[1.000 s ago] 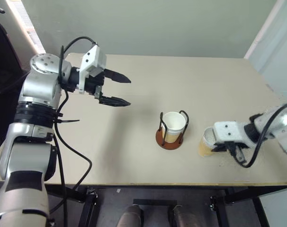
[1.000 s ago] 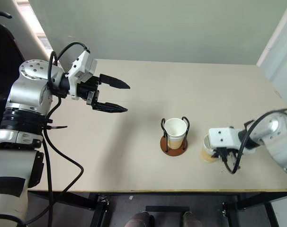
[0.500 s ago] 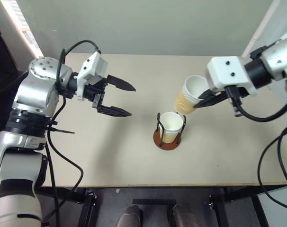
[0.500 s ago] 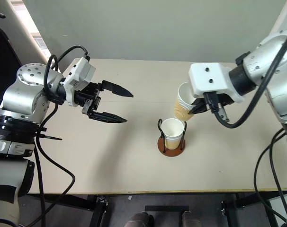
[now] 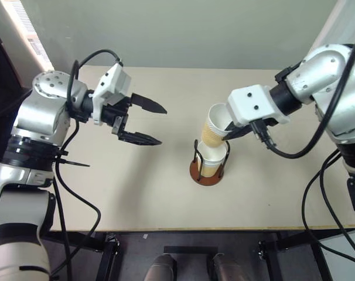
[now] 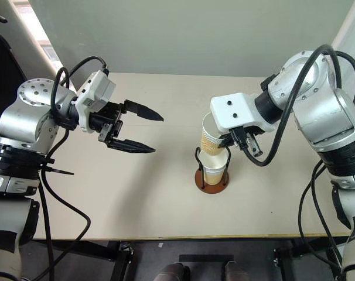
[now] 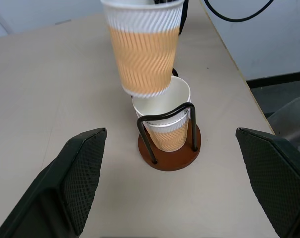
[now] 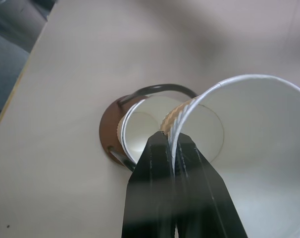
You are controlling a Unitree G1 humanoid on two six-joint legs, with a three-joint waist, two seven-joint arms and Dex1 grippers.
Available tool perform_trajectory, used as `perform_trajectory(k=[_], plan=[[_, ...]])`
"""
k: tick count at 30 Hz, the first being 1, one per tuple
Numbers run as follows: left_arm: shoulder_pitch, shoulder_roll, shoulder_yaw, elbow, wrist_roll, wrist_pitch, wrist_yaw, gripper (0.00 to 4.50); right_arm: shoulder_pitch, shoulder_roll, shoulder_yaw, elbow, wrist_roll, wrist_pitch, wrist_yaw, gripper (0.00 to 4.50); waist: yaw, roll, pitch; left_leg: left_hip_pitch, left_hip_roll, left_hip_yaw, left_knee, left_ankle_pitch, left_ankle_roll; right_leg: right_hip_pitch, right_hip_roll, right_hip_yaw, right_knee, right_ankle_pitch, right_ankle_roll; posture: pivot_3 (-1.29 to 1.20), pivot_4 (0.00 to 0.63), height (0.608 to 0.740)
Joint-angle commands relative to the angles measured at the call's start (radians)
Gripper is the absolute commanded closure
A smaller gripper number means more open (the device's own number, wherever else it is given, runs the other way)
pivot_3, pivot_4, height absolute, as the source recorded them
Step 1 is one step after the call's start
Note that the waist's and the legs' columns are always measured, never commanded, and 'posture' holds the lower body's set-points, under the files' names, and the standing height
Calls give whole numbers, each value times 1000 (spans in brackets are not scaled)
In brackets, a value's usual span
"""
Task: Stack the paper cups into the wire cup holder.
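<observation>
- Ribbed paper makes the outside of the held paper cup point(image 5: 214, 126), pale yellow-tan with wavy ridges; the inside is smooth white and the rim is rolled.
- The right claw point(image 8: 172, 148) is closed on this cup's wall, one black finger inside and one outside, pinching just below the rim.
- The held cup is tilted and hangs in the air, its narrow bottom just over the open mouth of the cup in the holder point(image 7: 166, 120).
- That second cup stands upright in the wire cup holder point(image 5: 207, 173), which has a round reddish-brown base disc and thin black wire arches rising beside the cup.
- The holder stands near the middle of the table point(image 5: 136, 193), a flat pale beige board with a matte surface.
- The left claw point(image 5: 148, 123) is wide open and holds nothing; its two black fingers, with a fine cross-hatched texture on the pads point(image 7: 85, 176), point toward the holder from well apart.
</observation>
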Motion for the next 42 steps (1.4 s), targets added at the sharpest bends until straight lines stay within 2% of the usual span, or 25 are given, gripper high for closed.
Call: perform_trajectory(k=[1,7,11,15,19,23,32,38,42], plan=[[-11,-1,3,-20,-5,2,-34,0,1,-7,9,-10,-3,-22,5,4492,0,0,0,0,0,0,0,0,0,0,0,0,0,0,0,0,150,740],[-17,-8,-3,-14,-3,-1,-34,0,11,-23,24,-23,9,-22,5,4492,-1,0,0,0,0,0,0,0,0,0,0,0,0,0,0,0,150,740],[-24,-14,-11,-5,-1,-7,-34,0,25,6,47,-12,-38,-53,4,4492,-1,0,0,0,0,0,-1,0,0,0,0,0,0,0,0,0,150,740],[-24,-13,-12,-5,0,-9,-34,0,29,22,63,-16,-54,-66,4,3576,-2,0,0,0,0,0,0,0,0,0,0,0,0,0,-1,0,150,740],[-16,-9,-12,-6,5,-10,-34,0,25,48,66,-13,-72,-72,4,2216,-2,0,0,0,0,0,0,0,0,0,0,0,0,0,-1,0,150,740],[-13,-8,-3,0,18,-1,-34,0,16,78,15,0,-69,-25,-31,840,-2,0,0,0,0,0,-1,0,0,0,0,0,0,0,-1,0,150,740],[-34,-53,100,103,53,94,36,0,75,76,-292,21,191,419,-153,840,2,0,0,0,0,0,-1,3,-4,1,0,0,-1,-1,-3,0,150,740],[23,-50,187,89,55,101,73,0,284,74,-550,-5,381,528,-247,840,2,0,0,0,0,0,-2,3,-6,0,0,0,-2,0,-1,0,150,740],[58,-24,240,99,57,130,99,0,439,65,-610,-99,456,556,-311,840,2,0,0,0,0,1,-3,4,-8,0,1,0,-1,0,-1,0,150,740]])
